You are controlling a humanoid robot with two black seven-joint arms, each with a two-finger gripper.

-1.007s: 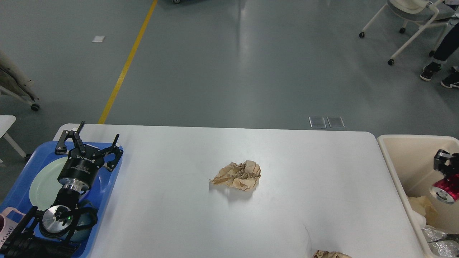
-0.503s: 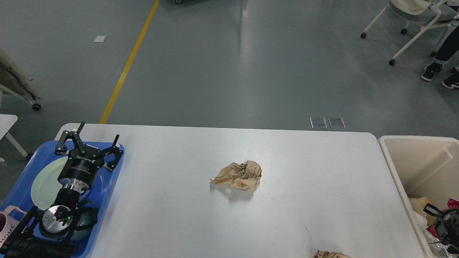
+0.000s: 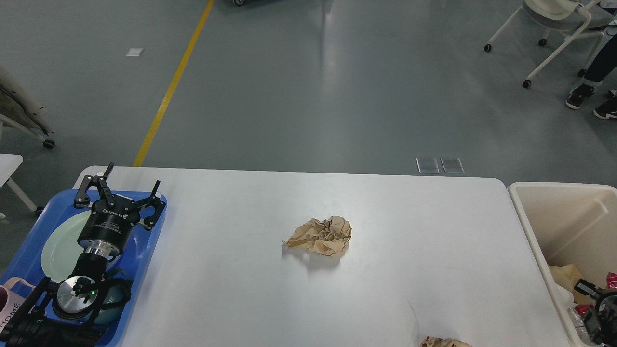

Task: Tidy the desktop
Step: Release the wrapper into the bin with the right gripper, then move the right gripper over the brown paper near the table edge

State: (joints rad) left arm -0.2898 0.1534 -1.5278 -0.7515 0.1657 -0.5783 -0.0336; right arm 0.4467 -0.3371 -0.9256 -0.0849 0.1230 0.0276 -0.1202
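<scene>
The white desktop (image 3: 409,270) fills the middle of the head view. A crumpled brown paper ball (image 3: 320,236) lies near its centre. A second brown paper wad (image 3: 443,342) shows at the bottom edge. My left gripper (image 3: 126,187) is open and empty, hovering over the far end of the blue tray (image 3: 155,226) at the left. My right gripper (image 3: 594,306) is only partly in view, low over the beige bin (image 3: 525,226) at the lower right. Its fingers cannot be told apart.
The blue tray holds a pale green plate (image 3: 58,246) and a pink mug (image 3: 9,301). The beige bin holds paper and foil scraps (image 3: 564,279). A rolling chair (image 3: 554,24) and a person's shoes stand far right on the floor.
My right gripper has dropped from mid-height over the bin down to the lower right corner of the view. The left arm and the paper balls have not moved.
</scene>
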